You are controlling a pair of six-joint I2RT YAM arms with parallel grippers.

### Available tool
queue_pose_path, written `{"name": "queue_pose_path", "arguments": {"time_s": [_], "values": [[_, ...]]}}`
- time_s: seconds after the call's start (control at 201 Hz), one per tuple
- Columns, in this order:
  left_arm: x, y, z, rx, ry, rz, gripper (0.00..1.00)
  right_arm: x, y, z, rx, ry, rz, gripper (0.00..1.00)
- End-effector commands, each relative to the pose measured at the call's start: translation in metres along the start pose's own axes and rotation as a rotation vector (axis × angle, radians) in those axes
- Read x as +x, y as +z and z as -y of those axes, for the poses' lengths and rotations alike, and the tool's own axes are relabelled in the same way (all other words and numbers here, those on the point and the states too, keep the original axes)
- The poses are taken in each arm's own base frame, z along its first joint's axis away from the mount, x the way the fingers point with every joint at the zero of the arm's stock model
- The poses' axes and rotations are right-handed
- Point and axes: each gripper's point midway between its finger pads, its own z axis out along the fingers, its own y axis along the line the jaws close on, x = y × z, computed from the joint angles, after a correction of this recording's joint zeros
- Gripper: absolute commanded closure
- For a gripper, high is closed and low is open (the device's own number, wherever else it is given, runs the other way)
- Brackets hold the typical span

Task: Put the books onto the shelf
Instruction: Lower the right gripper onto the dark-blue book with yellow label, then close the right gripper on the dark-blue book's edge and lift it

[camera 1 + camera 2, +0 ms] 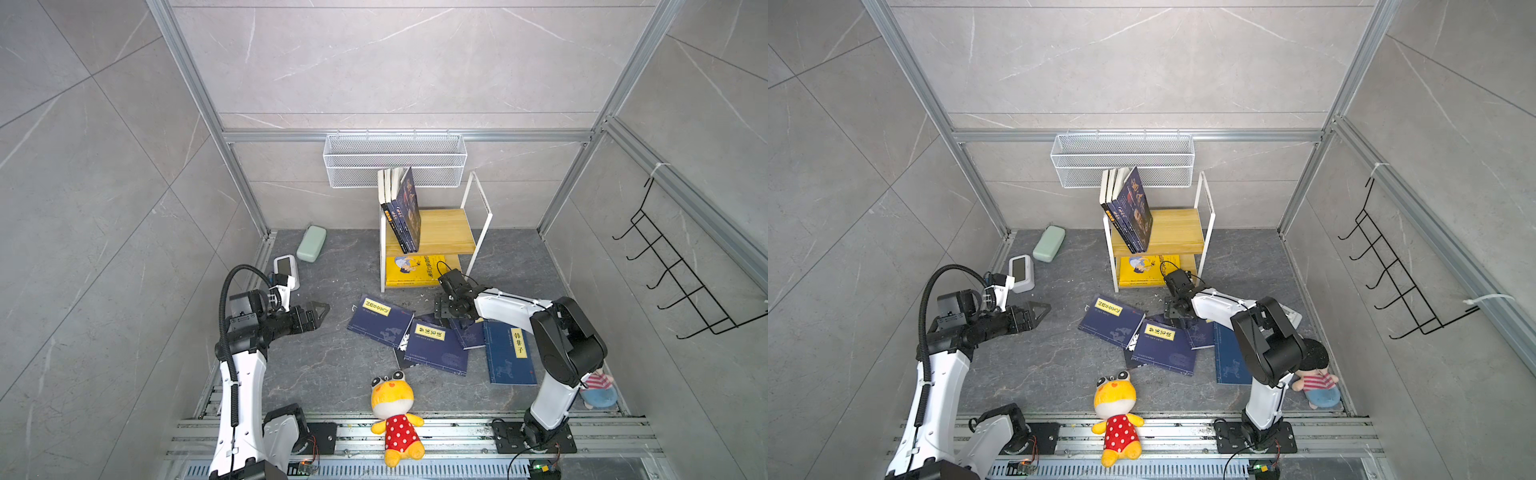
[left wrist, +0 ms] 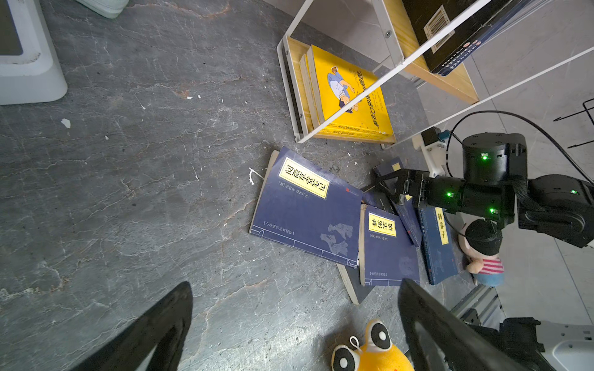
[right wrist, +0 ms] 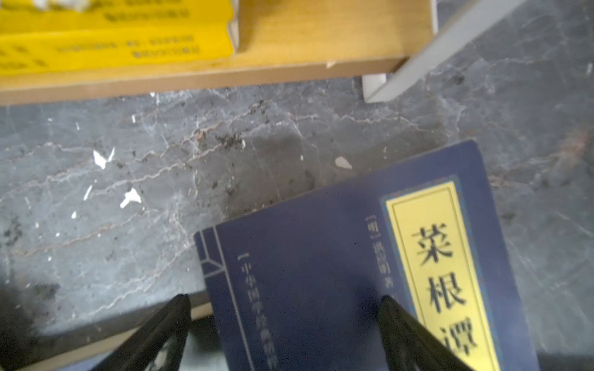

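the loose books (image 1: 436, 347) lie in a flat, overlapping heap on the floor (image 1: 332, 365), from dead centre out toward 4 o'clock if you read a top view as a clock with the back wall at 12. i count five or so. the shelf (image 1: 444, 232) stands at about 12 o'clock from the heap, against the back wall.

done by the look of it: a few dark books (image 1: 405, 212) lean upright at the 9 o'clock end of the upper board, and a stack of yellow books (image 1: 411, 270) lies flat on the lower board. i'd call it roughly half done, with the whole floor pile left.

the right gripper (image 3: 283, 321) hangs over the 12 o'clock edge of the heap, just in front of the shelf. its jaws are spread wide over the 菜根谭 book (image 3: 353, 273), one finger above the cover and one off its edge. nothing is pinched. that wrist view is blurry, so i can't say if the tips touch the cover. the left gripper (image 1: 316, 313) is out at 9 o'clock, spread wide and empty, over bare floor.

readable titles, all on yellow strips: the 韩非子 book (image 1: 511, 353) at the 4 o'clock end, the 梦溪笔谈 book (image 2: 389, 247) in the middle, the 阅微草堂笔记 book (image 2: 308, 208) at the 9 o'clock end. the yellow covers' titles are too slanted to read. a plush frog (image 1: 392, 415) sits at 6 o'clock.
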Motion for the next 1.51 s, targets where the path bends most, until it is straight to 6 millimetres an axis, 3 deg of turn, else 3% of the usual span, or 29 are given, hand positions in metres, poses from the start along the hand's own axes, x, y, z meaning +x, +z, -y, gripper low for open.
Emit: {"name": "queue_pose_path", "arguments": {"time_s": [0.0, 0.129, 0.453, 0.573, 0.672, 0.822, 0.961, 1.17, 1.344, 1.504], "values": [[-0.005, -0.002, 0.004, 0.026, 0.006, 0.026, 0.00, 0.047, 0.029, 0.007, 0.010, 0.026, -0.138, 0.14], [-0.006, -0.003, 0.005, 0.031, 0.004, 0.032, 0.00, 0.058, 0.044, 0.013, 0.053, 0.030, -0.156, 0.24], [-0.006, -0.004, 0.005, 0.027, 0.001, 0.030, 0.00, 0.052, 0.042, 0.010, 0.046, 0.000, -0.121, 0.63], [-0.005, -0.004, 0.007, 0.032, 0.012, 0.033, 0.00, 0.049, 0.042, 0.009, 0.040, -0.014, -0.106, 0.86], [-0.005, -0.004, 0.006, 0.029, 0.008, 0.027, 0.00, 0.046, 0.037, 0.007, 0.025, -0.011, -0.092, 0.99], [-0.005, -0.003, 0.008, 0.035, 0.015, 0.031, 0.00, 0.035, 0.030, 0.008, 0.036, -0.031, -0.060, 1.00], [-0.004, -0.004, 0.007, 0.028, 0.016, 0.028, 0.00, 0.018, 0.000, 0.001, -0.025, -0.030, 0.000, 1.00], [-0.005, -0.004, 0.007, 0.028, 0.015, 0.030, 0.00, -0.012, -0.072, -0.012, -0.109, -0.113, 0.132, 1.00], [-0.006, -0.004, 0.007, 0.035, 0.006, 0.031, 0.00, -0.020, -0.120, -0.029, -0.183, -0.250, 0.208, 1.00], [-0.008, -0.006, 0.016, 0.072, 0.014, 0.037, 0.00, -0.017, -0.173, -0.062, -0.329, -0.401, 0.279, 1.00]]}}
